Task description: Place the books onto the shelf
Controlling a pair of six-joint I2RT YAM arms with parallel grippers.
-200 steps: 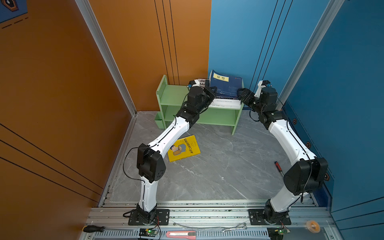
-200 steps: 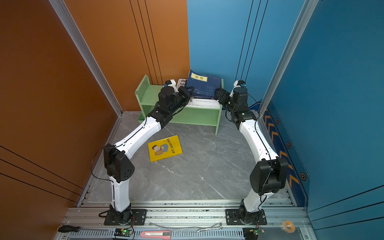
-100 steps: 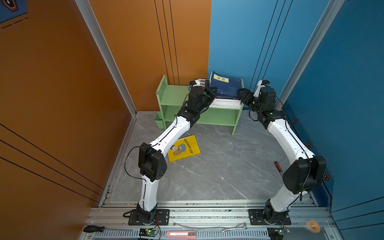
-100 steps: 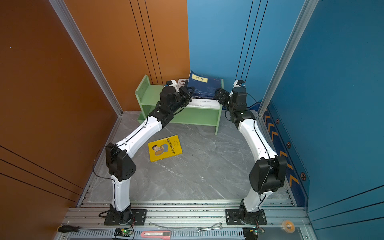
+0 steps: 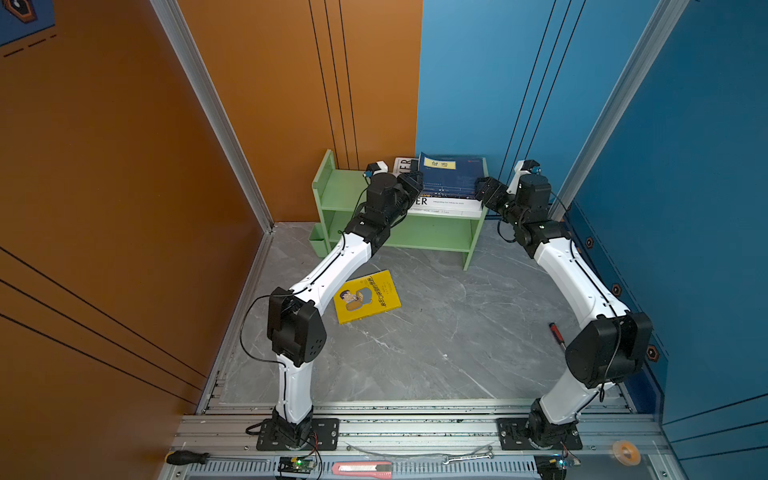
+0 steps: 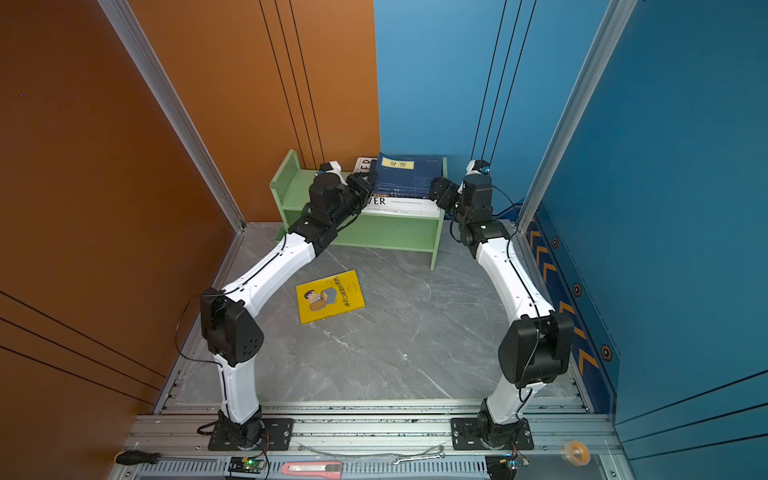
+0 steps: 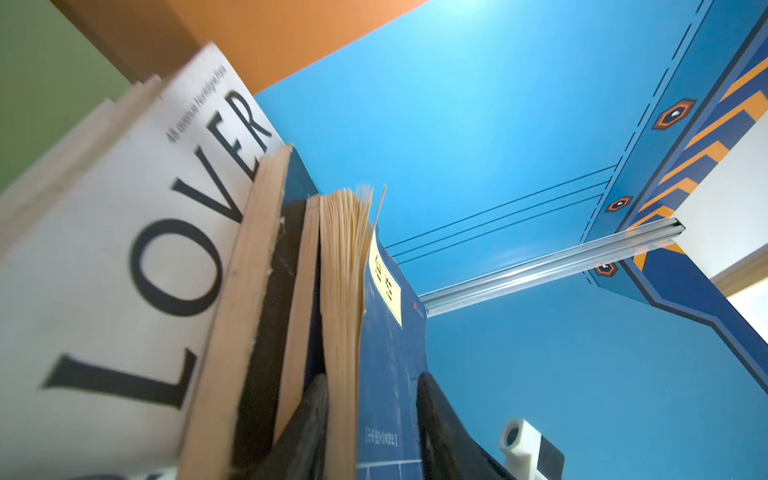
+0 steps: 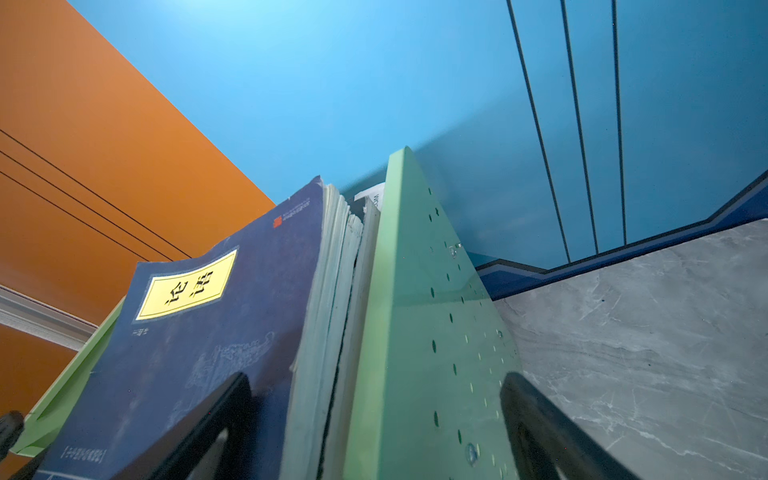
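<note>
Navy yellow-labelled book (image 5: 453, 183) atop stack on pale green shelf (image 5: 340, 195), between 2 hands; long axis left-to-right, label toward shelf rear. Left hand (image 5: 417, 189) narrow, grip unclear; right hand (image 5: 483, 192) wide.

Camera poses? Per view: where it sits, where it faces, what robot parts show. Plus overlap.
Top views: above the front rail, looking down on shelf; left arm, right arm whole.
Left wrist: at left gripper, looking up past LOVER book; fingers flank navy book.
Right wrist: at right gripper, looking up along shelf side; fingers wide.
Shared: all show the navy book.
</note>
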